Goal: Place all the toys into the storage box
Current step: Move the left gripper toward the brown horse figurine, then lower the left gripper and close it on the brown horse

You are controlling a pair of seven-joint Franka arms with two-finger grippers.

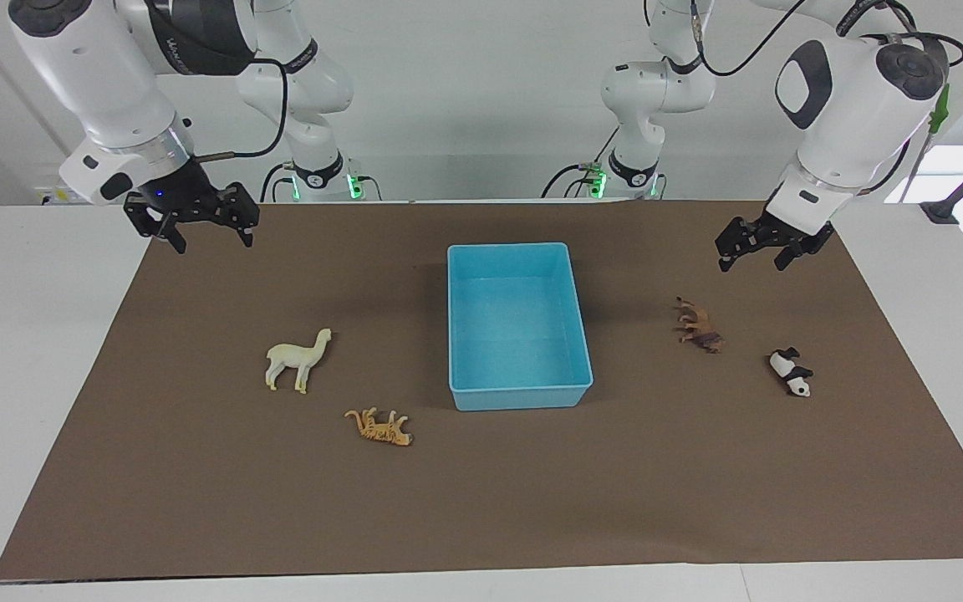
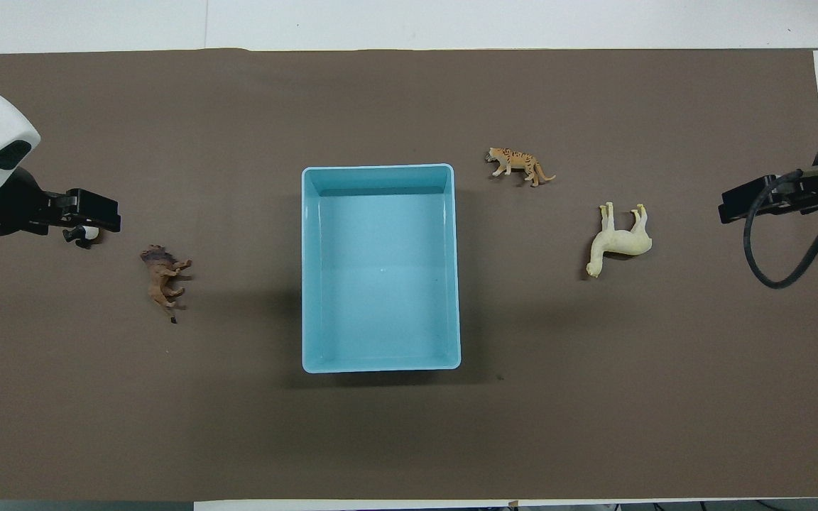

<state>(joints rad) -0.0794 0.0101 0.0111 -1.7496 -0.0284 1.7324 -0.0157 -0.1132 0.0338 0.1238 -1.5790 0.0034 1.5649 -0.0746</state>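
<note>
Even, bright overhead light, focus sharp; soft shadows beside the box (image 1: 520, 330) on the mat (image 1: 197, 502), no glare

Glossy plastic storage box (image 1: 520, 393), matt brown table cover (image 1: 197, 502)

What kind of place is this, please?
Probably a robot lab: two white robot arms are fixed at a table with a brown mat, a blue box and toy animals such as an alpaca.
</note>
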